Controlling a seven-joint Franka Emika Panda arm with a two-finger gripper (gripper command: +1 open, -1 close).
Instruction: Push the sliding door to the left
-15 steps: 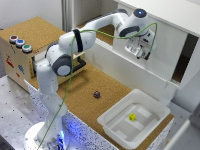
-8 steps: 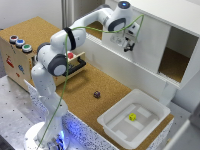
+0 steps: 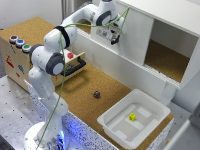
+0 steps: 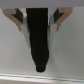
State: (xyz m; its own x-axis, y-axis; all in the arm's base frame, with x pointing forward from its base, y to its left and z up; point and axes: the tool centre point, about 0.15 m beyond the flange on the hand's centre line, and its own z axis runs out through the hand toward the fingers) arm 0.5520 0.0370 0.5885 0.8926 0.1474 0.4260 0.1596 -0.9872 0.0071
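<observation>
Gripper point(image 3: 115, 40) presses against the sliding door point(image 3: 131, 36); jaws are closed on something.

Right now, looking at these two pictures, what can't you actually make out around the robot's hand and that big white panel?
- Gripper, exterior view: too small and blurred against the plain white sliding door to tell open, shut or touching.
- Wrist view: only a dark blurred shape between the fingers; unidentifiable.
- Small yellow object in the white plastic tub: too small to name.
</observation>
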